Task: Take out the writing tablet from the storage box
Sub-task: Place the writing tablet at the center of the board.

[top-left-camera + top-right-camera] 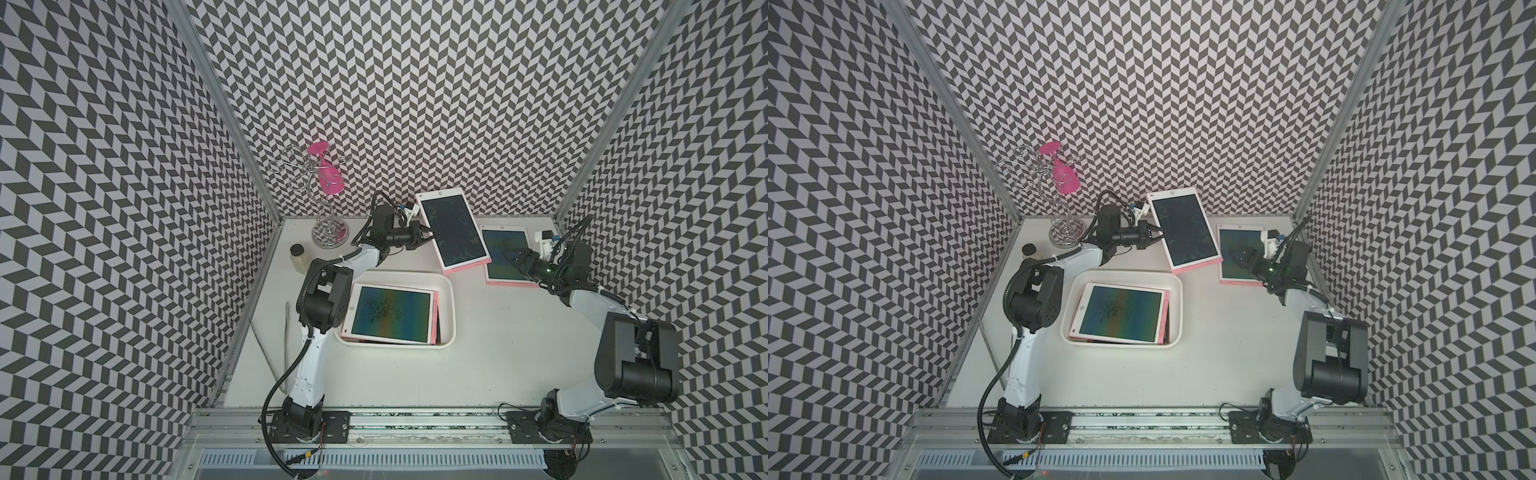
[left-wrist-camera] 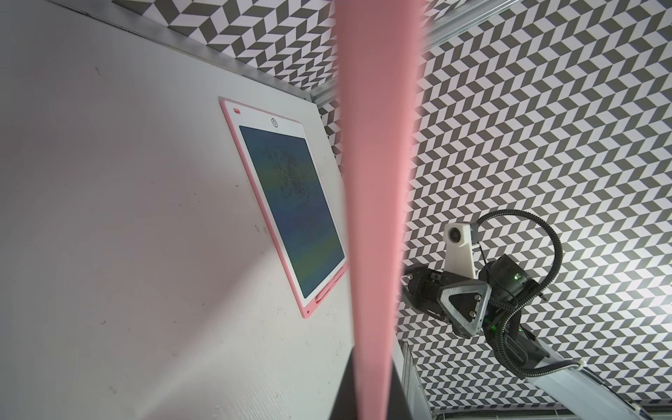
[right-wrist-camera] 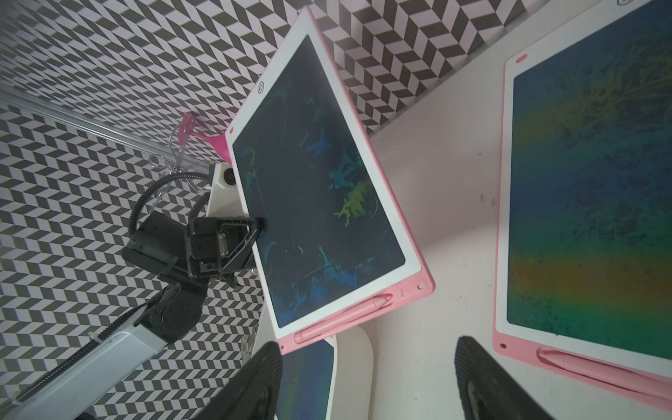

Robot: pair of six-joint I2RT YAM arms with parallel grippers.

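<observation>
l gripper point(image 1: 424, 236) pinches tablet point(image 1: 454, 232) edge, off table point(image 1: 498, 332)

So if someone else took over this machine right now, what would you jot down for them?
Left gripper: shut on a writing tablet, held tilted in the air beyond the storage box.
Right gripper: open, empty, above a second tablet lying flat on the table.
Done: two tablets are outside the box.
Left: set the held one down; a stack of tablets sits in the box.
</observation>
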